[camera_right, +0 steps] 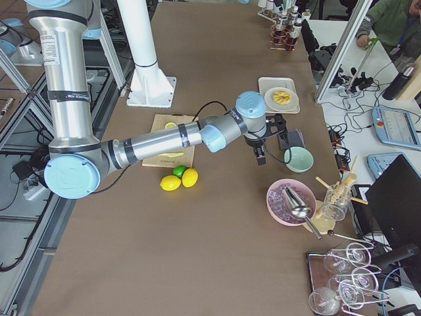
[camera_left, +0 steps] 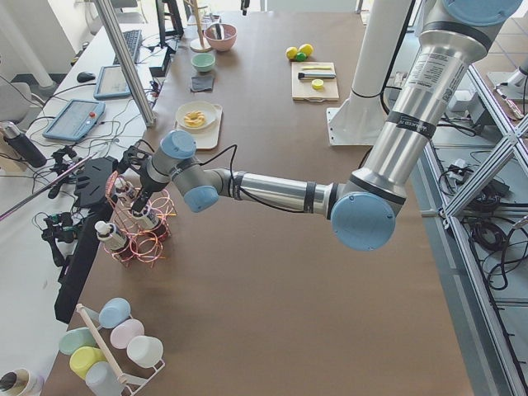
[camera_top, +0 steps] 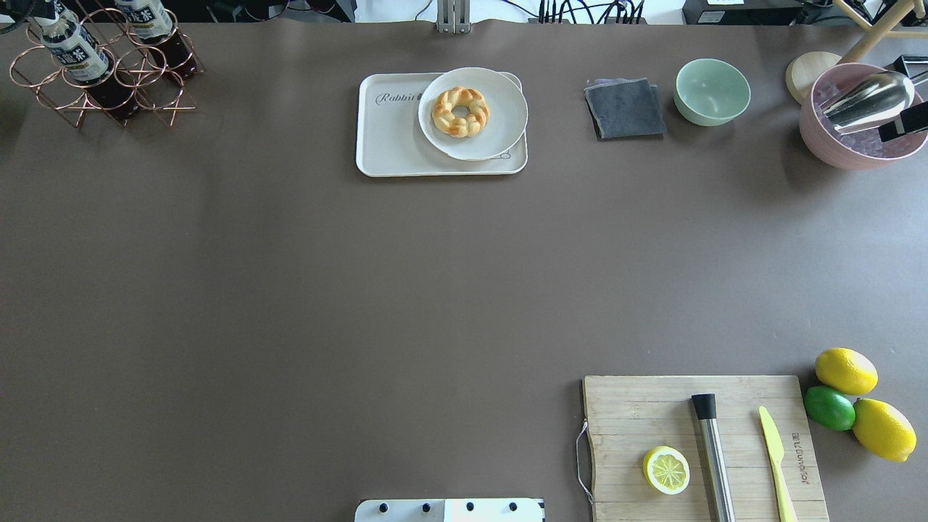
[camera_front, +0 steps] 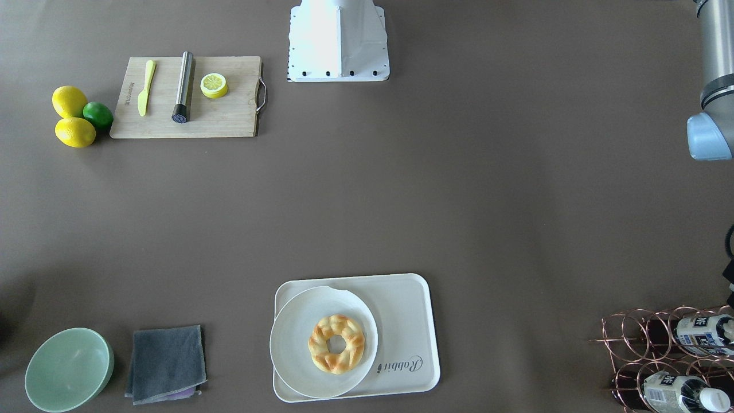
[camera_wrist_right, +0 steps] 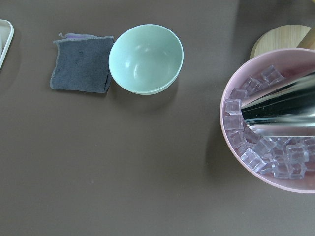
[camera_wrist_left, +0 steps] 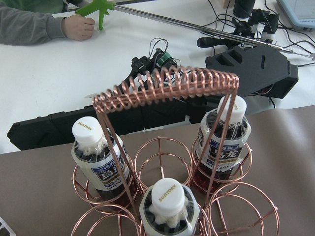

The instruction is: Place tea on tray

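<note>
The tea (camera_wrist_left: 167,199) sits upright in its ring of the copper rack (camera_wrist_left: 167,87), at 6 o'clock in the left wrist view and nearest that camera. By my read it is the bottle lined up for the pick, though nothing here settles that. It has a white ribbed screw cap, clear plastic shoulders, dark reddish-brown liquid and a white-and-dark printed label. A second bottle (camera_wrist_left: 96,157) stands at 10 o'clock of it and a third bottle (camera_wrist_left: 224,137) at 2 o'clock, each in its own wire hoop under the coiled handle.

So nothing is done yet: the grasp, the lift, the carry and the set-down all remain. The left gripper (camera_left: 139,198) hangs right over the rack in the left side view, but I cannot tell how its jaws stand.

Overhead, the rack is in the table's 10 o'clock corner and the tray (camera_top: 391,138) is at 12 o'clock, well apart from it. The tray is smooth and cream-white, with rounded corners and a raised rim. A round white plate (camera_top: 507,109) carrying a braided golden pastry ring (camera_top: 460,111) covers the tray's 3 o'clock side and overhangs the rim. The bare 9 o'clock side by the script looks like the landing spot.

The right gripper (camera_right: 259,157) hangs near the glossy mint bowl (camera_wrist_right: 146,59), and its jaws cannot be judged either. Beside the bowl lie a dark grey cloth (camera_wrist_right: 81,64) and a pink bowl (camera_wrist_right: 225,118) of clear ice cubes with a shiny metal scoop (camera_wrist_right: 280,110).
</note>
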`<state>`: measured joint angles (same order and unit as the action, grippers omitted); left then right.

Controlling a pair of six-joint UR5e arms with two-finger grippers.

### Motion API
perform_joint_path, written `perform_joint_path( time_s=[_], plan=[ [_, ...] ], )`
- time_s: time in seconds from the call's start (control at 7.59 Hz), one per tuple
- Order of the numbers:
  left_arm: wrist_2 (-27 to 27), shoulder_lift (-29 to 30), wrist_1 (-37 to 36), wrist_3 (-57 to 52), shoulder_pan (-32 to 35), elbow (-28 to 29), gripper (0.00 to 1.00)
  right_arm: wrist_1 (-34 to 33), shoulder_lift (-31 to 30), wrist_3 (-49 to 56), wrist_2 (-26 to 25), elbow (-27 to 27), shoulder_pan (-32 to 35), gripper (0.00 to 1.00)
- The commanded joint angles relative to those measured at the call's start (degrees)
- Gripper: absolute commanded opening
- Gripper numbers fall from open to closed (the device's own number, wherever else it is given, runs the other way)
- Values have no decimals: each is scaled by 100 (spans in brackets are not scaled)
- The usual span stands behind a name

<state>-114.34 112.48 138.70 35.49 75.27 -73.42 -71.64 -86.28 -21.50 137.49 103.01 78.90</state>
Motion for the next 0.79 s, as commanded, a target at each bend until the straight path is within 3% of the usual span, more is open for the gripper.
perform_joint_path(
  time_s=[0.0,0.66],
  plan=[
    [70,168,254,37,-47,406,81,1,23,-21,-38,-9,-33,100],
    [315,283,605,282,-240,794,73,1,32,-21,-99,0,-68,100]
  ],
)
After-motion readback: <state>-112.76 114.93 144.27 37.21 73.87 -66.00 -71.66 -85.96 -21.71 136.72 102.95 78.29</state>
